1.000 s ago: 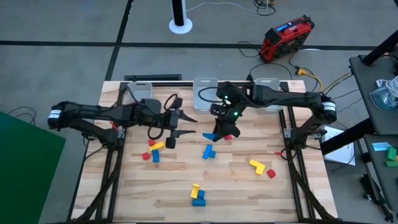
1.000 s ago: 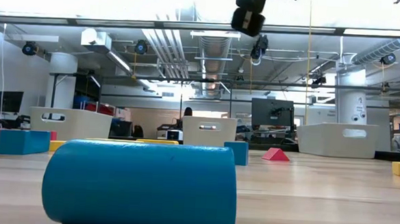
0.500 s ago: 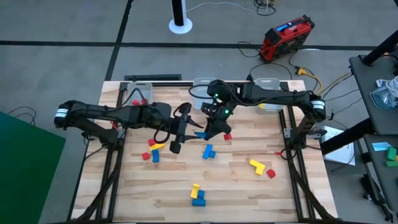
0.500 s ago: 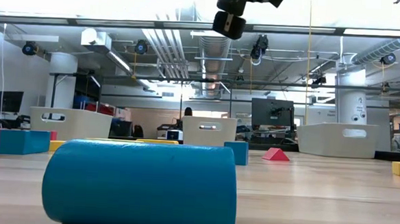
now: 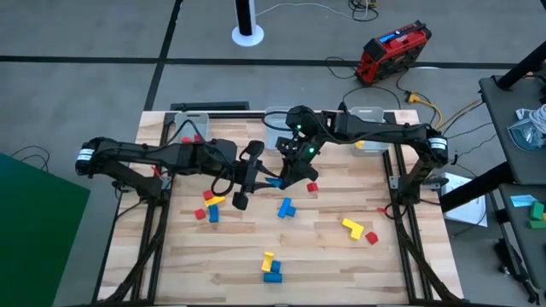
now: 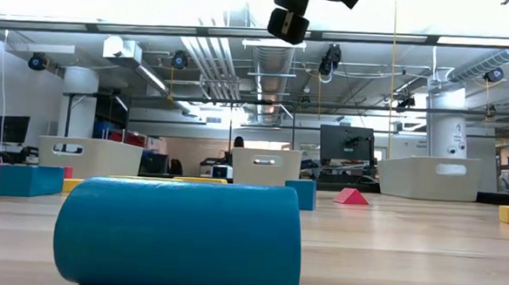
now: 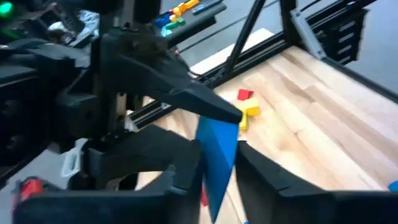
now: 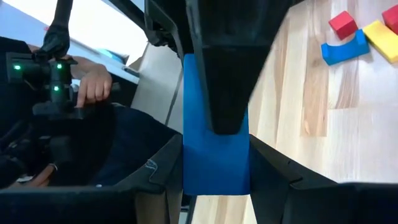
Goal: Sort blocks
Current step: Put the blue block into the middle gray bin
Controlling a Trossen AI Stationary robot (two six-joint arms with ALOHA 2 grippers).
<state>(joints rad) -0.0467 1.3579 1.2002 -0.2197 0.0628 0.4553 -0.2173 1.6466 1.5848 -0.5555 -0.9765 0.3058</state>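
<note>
Since a second ago, left gripper (image 5: 247,175) has closed in on right gripper (image 5: 290,167); blue block (image 8: 214,149) sits clamped in right gripper, left fingers spread around it; handover step; next, left closes, right releases.

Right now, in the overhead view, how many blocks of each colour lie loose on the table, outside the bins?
Red blocks: 4
Blue blocks: 5
Yellow blocks: 4
Total: 13, besides the held blue block.
</note>
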